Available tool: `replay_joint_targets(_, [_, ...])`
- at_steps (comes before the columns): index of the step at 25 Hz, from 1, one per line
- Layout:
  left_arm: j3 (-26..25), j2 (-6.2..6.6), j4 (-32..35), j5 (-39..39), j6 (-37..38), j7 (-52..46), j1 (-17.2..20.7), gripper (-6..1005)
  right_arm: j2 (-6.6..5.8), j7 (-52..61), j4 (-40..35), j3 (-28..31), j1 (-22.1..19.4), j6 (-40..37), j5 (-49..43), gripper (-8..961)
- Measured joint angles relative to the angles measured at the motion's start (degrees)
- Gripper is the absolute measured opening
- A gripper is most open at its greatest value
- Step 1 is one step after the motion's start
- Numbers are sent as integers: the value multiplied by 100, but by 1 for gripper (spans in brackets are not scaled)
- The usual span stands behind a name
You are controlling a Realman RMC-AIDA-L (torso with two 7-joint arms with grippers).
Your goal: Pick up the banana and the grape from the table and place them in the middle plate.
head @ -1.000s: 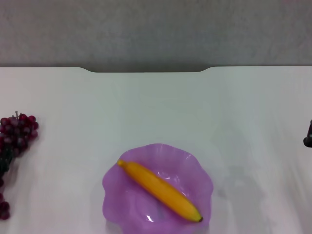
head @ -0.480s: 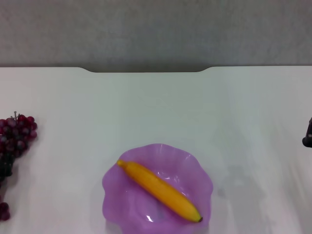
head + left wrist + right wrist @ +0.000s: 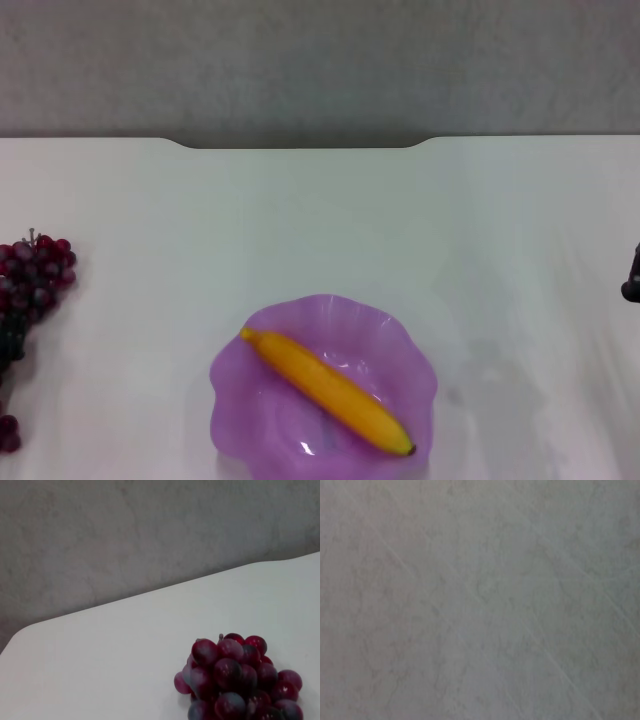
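Banana (image 3: 326,393) lies diagonally in the plate (image 3: 236,410), lower centre of frame, so half done; grape (image 3: 30,285) remains on the table (image 3: 320,220) at left edge, and neither tool's state can be told.

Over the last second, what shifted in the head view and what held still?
The grape bunch barely shifted at the table's left edge. The banana stayed lying in the middle plate; the right gripper stayed at the right edge.
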Motion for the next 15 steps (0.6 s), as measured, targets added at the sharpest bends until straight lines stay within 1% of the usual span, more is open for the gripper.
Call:
replay_joint_targets(3, [1, -7, 2, 3, 158, -103, 21, 372, 2, 0, 2, -2, 4, -3, 0, 104])
replay_joint_targets(8, [88, 8, 6, 144, 705, -780, 146, 365, 3, 0, 1, -4, 11, -3, 0, 104])
replay_joint_targets(15, [129, 42, -3, 336, 818, -1024, 158, 350, -4, 0, -6, -5, 14, 13, 0, 104])
